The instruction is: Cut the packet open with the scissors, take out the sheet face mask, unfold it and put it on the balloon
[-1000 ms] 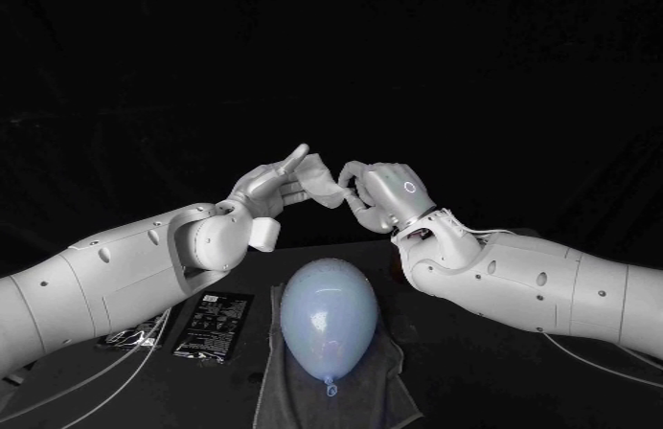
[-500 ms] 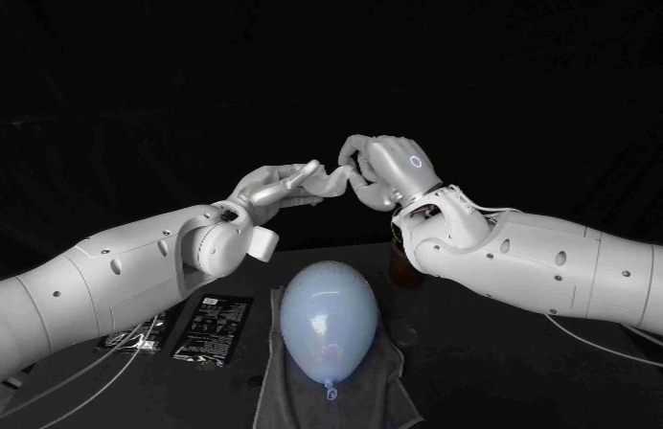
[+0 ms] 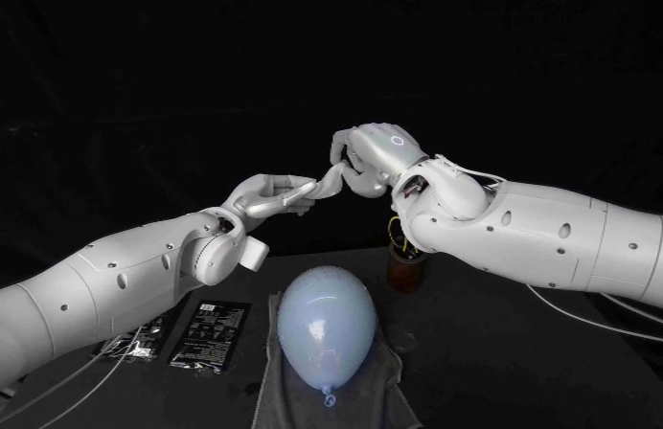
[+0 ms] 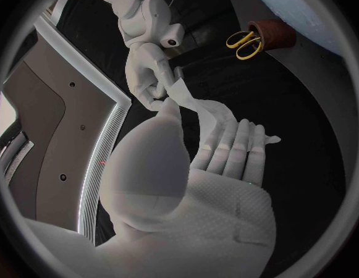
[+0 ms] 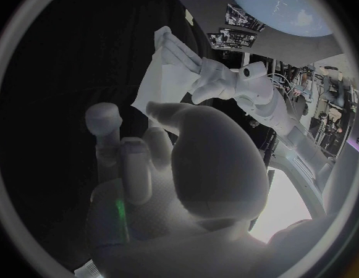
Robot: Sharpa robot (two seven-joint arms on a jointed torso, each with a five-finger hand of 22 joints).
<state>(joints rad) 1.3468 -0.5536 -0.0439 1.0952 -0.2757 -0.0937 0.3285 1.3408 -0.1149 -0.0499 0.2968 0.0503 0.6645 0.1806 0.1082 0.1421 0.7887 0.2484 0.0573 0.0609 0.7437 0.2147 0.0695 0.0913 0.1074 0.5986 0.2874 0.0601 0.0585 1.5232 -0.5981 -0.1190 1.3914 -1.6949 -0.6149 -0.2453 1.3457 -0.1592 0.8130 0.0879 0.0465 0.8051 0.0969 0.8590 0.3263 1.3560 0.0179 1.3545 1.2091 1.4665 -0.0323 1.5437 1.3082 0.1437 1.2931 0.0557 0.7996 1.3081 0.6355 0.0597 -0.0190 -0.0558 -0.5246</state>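
Note:
A white sheet mask [image 3: 326, 183] hangs as a twisted strip in the air between my two hands, above the far part of the table. Its lower end lies behind the fingers of my part-open left hand [image 3: 271, 197] and my right hand [image 3: 373, 155] grips its upper end. The left wrist view has the mask [image 4: 201, 108] running from my left hand [image 4: 218, 157] to my right hand [image 4: 148, 74]. From the right wrist, the mask [image 5: 158, 83] spreads between my right hand [image 5: 175, 160] and my left hand [image 5: 209, 77]. The pale blue balloon [image 3: 326, 324] lies below them. The black packet [image 3: 210, 334] lies flat to its left.
The balloon rests on a grey cloth [image 3: 376, 391] at the table's front. A brown cup [image 3: 405, 264] stands behind the balloon's right side and holds yellow-handled scissors [image 4: 243, 39]. Cables and a second dark packet [image 3: 136, 343] lie at the left.
The left hand has sunk a little, the right one is higher and further back. The mask, already stretched between them before, now slants up to the right hand.

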